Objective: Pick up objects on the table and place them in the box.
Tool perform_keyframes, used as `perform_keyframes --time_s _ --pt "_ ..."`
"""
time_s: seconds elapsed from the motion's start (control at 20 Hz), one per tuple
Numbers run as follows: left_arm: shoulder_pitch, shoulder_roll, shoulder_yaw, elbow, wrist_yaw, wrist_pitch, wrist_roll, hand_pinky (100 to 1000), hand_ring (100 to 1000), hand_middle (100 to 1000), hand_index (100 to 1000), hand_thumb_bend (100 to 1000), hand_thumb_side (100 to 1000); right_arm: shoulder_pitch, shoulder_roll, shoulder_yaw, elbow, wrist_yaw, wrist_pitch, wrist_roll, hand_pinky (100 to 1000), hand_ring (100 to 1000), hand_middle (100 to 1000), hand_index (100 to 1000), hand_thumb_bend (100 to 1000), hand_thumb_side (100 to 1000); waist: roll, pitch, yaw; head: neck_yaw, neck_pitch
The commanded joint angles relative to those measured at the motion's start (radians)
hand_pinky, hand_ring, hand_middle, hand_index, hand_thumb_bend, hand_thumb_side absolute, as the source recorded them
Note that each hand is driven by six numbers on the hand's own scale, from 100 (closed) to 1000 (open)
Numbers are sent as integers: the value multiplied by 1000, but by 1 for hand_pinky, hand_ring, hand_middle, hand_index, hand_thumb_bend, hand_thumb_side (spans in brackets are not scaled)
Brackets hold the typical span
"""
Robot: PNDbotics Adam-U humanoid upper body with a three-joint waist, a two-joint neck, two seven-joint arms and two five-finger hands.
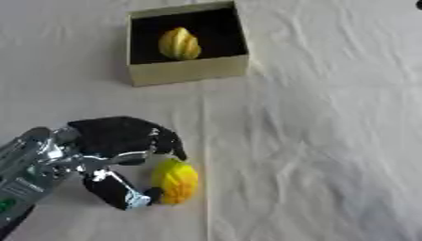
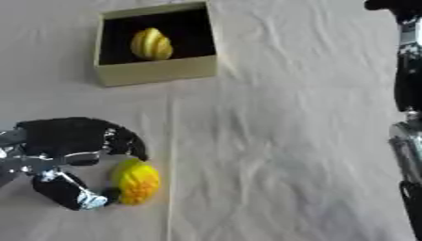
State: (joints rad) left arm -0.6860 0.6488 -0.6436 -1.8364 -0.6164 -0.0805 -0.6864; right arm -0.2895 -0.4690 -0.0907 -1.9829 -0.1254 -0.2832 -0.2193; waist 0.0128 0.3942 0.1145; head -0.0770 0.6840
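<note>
Left hand (image 1: 115, 141) enters from 8 o'clock, fingers and thumb curled round a yellow ridged fruit (image 1: 175, 180) on the white cloth (image 1: 313, 141); whether the fruit is lifted cannot be told. At 11 o'clock, the box (image 1: 188, 69), dark inside, holds a croissant. Right arm (image 2: 405, 94) is cut off at the 3 o'clock edge, its hand partly in sight.

Soft, even, bright light; faint shadows under the box (image 1: 188, 69) and robot hand (image 1: 124, 141); both views slightly blurred.
</note>
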Motion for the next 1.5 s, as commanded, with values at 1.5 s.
perform_keyframes --time_s 1.5 --pt "-148 108 293 -164 84 55 242 724 754 687 721 100 100 12 -14 -12 -17 3 7 -23 860 643 691 776 100 600 5 -22 17 -23 -19"
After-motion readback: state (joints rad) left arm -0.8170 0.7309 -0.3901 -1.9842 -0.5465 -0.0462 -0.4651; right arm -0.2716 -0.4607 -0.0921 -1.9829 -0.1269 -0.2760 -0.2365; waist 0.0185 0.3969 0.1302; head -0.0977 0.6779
